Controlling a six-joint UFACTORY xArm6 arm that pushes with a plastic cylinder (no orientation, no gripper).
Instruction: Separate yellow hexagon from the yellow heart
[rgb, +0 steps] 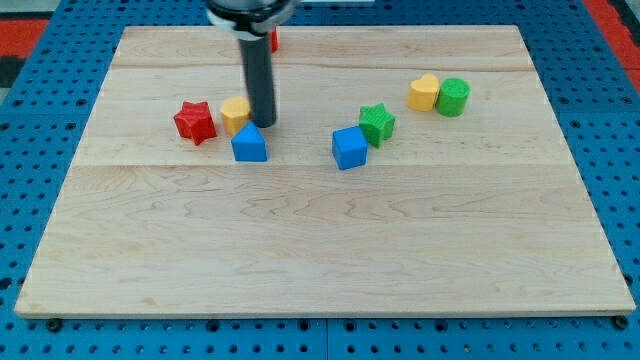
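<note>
The yellow hexagon (235, 114) lies left of centre on the wooden board (320, 250), between a red star (195, 122) and my rod. My tip (262, 124) rests just right of the hexagon, touching or nearly touching it, and just above a blue block (249, 144). The yellow heart (423, 93) lies far off at the upper right, beside a green cylinder (452, 97).
A blue cube (349, 148) and a green star (377, 123) sit together near the centre. A red block (272, 40) is partly hidden behind the rod at the top edge. Blue perforated table surrounds the board.
</note>
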